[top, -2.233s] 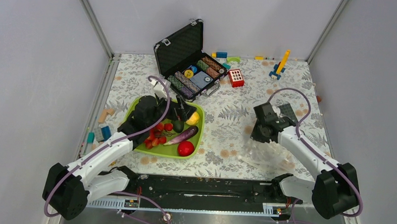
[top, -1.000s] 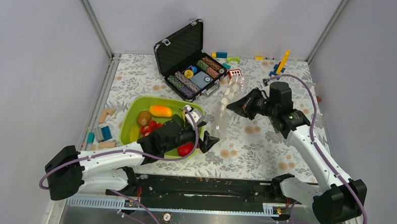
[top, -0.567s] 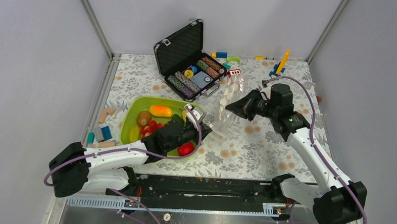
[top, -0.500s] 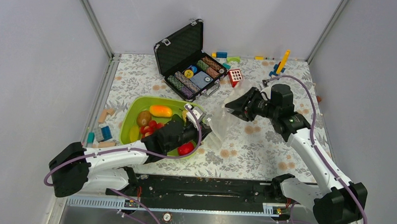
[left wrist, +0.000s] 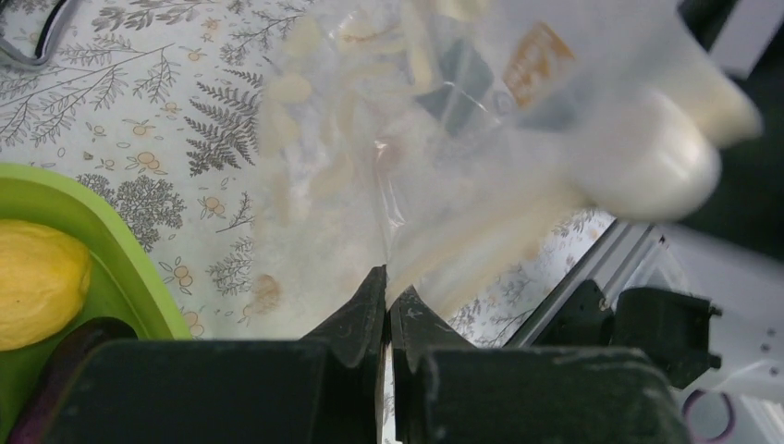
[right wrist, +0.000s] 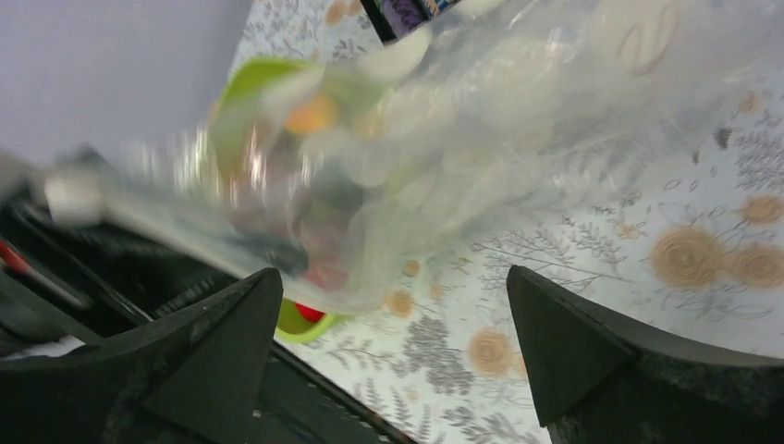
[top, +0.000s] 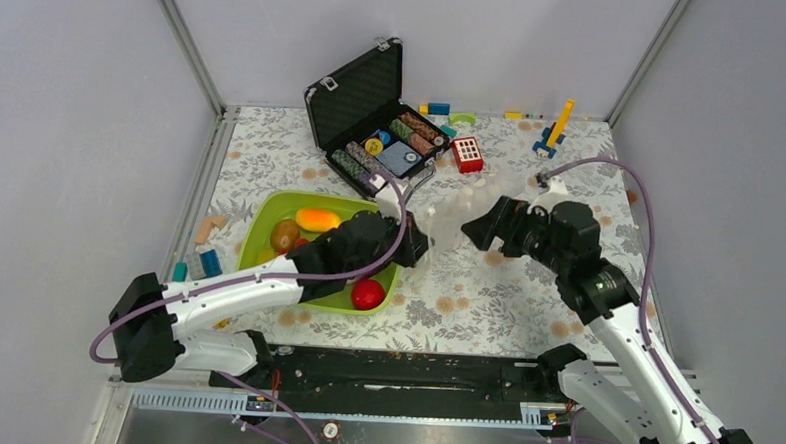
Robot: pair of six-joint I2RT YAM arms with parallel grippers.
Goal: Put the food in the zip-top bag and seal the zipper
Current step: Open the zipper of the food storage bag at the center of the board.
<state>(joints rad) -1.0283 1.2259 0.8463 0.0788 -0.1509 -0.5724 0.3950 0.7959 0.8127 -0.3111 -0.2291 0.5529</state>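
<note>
- Zip-top bag (top: 447, 216), clear with white dots, hanging above the floral table (top: 505, 307) between both grippers, just right of the lime-green tray (top: 265, 216).
- Same top view: left gripper (top: 420, 247) at the bag's lower left edge, right gripper (top: 477, 224) just beside its right side. Red apple (top: 368, 294) and orange fruit (top: 317, 220) lying in the tray, open poker chip case (top: 373, 121) well behind.
- Left wrist view: fingers (left wrist: 365, 310) pressed together, pinching a fold of the bag's film. Yellow fruit (left wrist: 37, 277) inside the tray at far left.
- Right wrist view: fingers (right wrist: 222, 342) spread wide, nothing between them. Bag blurred, ahead of the tips; contact impossible to tell. Green tray visible through the film.
</note>
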